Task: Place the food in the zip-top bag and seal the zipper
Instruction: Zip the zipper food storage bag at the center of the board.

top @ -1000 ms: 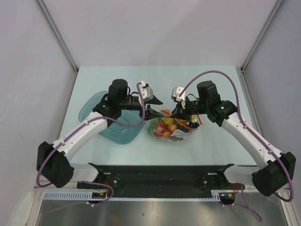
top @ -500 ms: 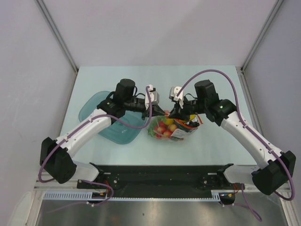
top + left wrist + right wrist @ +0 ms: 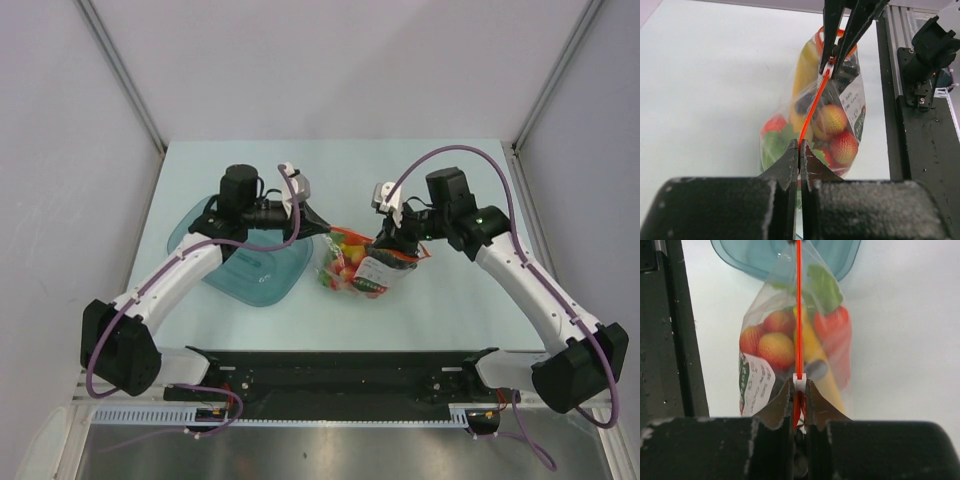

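**Tensioning the zipper between both grippers: sealing step**

Change noted: a second ago the left gripper stood open just beside the bag's left end. Half a second ago it was down on that end. Now the left arm has drawn back toward the bowl, and the zipper runs as one straight, taut line between the two grippers.

Jaw state: in the left wrist view the left jaws are pressed together on the near end of the strip. In the right wrist view the right gripper is closed on the white slider partway along the strip.

Location: the bag sits mid-table between the arms. It hangs from the stretched strip with its belly low, and we cannot tell whether it touches the table. The food is all inside it, and we see none loose outside.

Reading: we judge loading done and the strip set up for closing. It looks like a single line up to the slider, but it is still open past it.

Room: the bowl's right rim lies just beside the bag's left end and under the left gripper, so leftward travel is tight. Bare table shows beyond the bag on the far side and to the right. The black rail at the near edge is well apart from the bag.
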Tool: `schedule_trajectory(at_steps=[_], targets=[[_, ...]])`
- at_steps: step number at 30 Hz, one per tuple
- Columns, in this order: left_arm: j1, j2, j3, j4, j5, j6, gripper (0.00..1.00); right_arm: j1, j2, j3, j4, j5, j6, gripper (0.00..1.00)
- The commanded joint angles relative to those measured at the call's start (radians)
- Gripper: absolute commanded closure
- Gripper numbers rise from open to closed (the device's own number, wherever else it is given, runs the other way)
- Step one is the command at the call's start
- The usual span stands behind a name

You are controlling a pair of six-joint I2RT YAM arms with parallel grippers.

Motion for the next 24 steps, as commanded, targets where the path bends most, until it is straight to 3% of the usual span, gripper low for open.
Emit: schedule_trajectory(at_steps=[1,7,17,18,19,20,24], targets=[[0.08,-0.048,-0.011,0.072,-0.021,-0.038,1.0,-0.084,-0.055,-0.003,-0.149,0.034,-0.076,1.0],[0.137,-0.042,-0.014,0.064,-0.018,-0.031,1.0,-0.209,-0.092,-0.018,-0.271,0.036,-0.183,1.0],[0.159,-0.015,0.009,0.017,0.054,0.006,1.0,-0.274,-0.114,-0.024,-0.323,0.0,-0.232,1.0],[0.127,-0.012,0.053,-0.026,0.073,0.09,0.93,-0.274,-0.112,-0.015,-0.315,-0.009,-0.214,1.0],[0.105,-0.007,0.078,-0.079,0.076,0.151,0.79,-0.273,-0.109,-0.01,-0.3,-0.024,-0.205,1.0],[0.077,-0.005,0.105,-0.195,0.073,0.284,0.52,-0.258,-0.106,-0.004,-0.292,-0.029,-0.196,1.0],[-0.051,0.019,0.211,-0.265,0.048,0.37,0.32,-0.186,-0.1,0.023,-0.217,-0.043,-0.122,1.0]])
